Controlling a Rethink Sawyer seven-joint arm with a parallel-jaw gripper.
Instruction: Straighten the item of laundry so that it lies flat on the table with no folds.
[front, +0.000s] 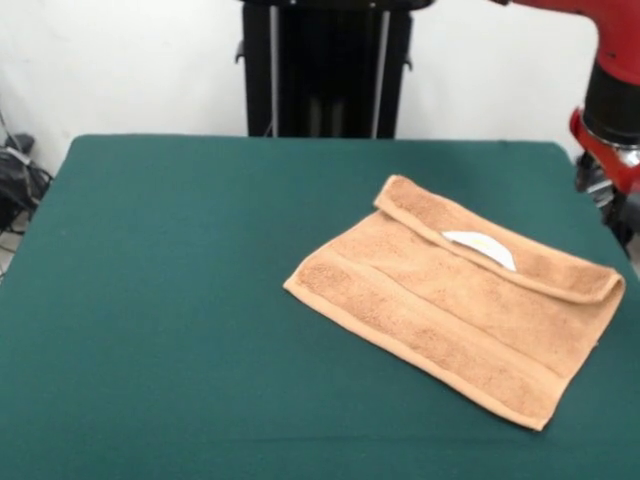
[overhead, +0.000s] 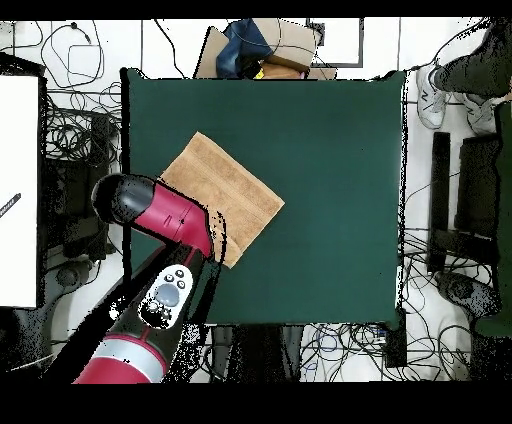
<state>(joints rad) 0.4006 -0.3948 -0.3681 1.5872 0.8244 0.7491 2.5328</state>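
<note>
The light orange-brown towel (front: 450, 305) lies on the right half of the dark green table (front: 180, 300). Its far edge is folded over towards the camera as a narrow flap (front: 520, 255), and a small white label (front: 482, 246) lies on top of it. The rest of the towel lies flat. In the overhead view the towel (overhead: 228, 190) is at the table's (overhead: 330, 150) left side, partly covered by the red arm (overhead: 175, 218). The arm's end (front: 610, 120) hangs at the right edge, beyond the towel's far right corner. My gripper (front: 610, 200) shows there only as dark parts.
The black pedestal (front: 325, 65) stands behind the table's far edge. In the overhead view, cables, a cardboard box (overhead: 275, 45) and a person's shoes (overhead: 455, 85) lie around the table. A white panel (overhead: 18, 190) stands to the left.
</note>
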